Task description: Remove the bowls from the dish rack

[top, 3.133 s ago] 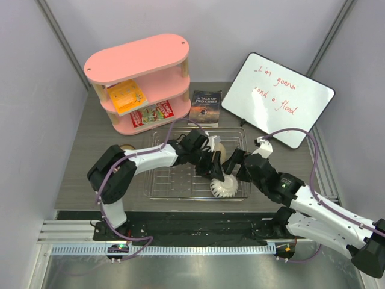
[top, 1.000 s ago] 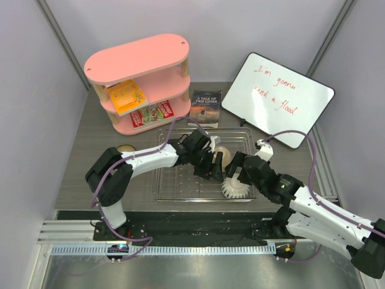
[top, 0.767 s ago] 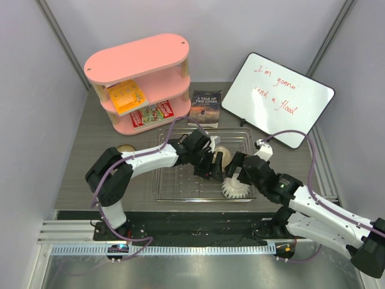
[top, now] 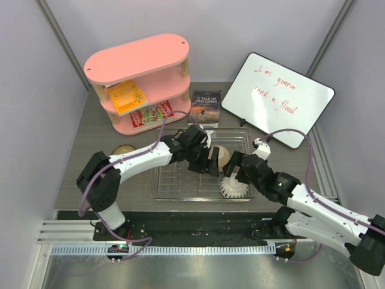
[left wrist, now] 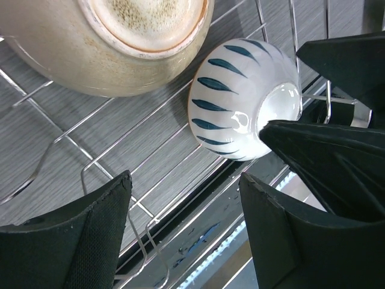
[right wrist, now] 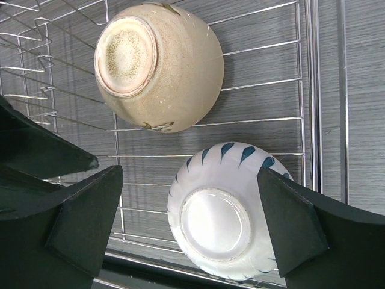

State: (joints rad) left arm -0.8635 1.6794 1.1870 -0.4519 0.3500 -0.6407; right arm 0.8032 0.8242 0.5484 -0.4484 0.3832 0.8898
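- The white ribbed bowl (right wrist: 218, 217), marked with dark teal strokes, lies upside down with its foot ring up, in the near right corner of the dish rack (top: 174, 180).
- The right gripper (right wrist: 189, 174) is spread wide with one finger on each side of that bowl. The left finger stands clear of it. The right finger overlaps the bowl's edge, and I cannot tell whether it touches. Nothing is gripped.
- The left gripper (left wrist: 185, 179) comes in from the left side, also wide open and empty, with only rack wires between its fingers.
- The beige bowl (right wrist: 156, 66) sits upside down in the rack just behind the white one.
- Left of the rack, a small tan bowl (top: 123, 149) rests on the table (top: 90, 174), partly hidden by the left arm.
- Beyond the rack lies a paperback book (top: 206, 107). A pink oval shelf unit (top: 137, 60) stands at far left and a whiteboard (top: 278, 96) with red handwriting at far right.
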